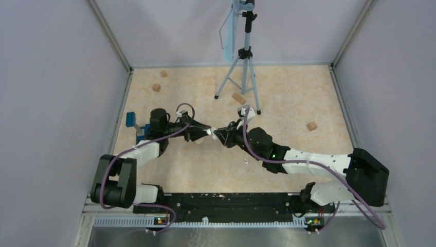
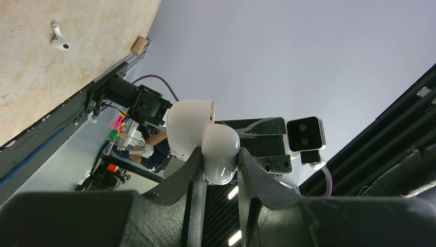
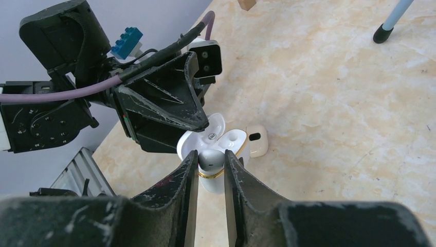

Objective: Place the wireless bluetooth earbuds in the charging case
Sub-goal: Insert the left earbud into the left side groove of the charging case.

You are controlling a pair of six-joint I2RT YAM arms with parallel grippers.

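My left gripper is shut on the white charging case and holds it above the table with its lid swung open. In the right wrist view the open case shows a gold rim and an empty socket. My right gripper is shut on a greyish-white earbud and holds it right at the case's opening. In the top view both grippers meet tip to tip at the table's middle around the case. A second earbud lies loose on the table near the right forearm.
A cream rounded case lies on the table just left of the held one. A tripod stands at the back centre. Tan wooden blocks are scattered about. A blue brick piece sits at the left edge.
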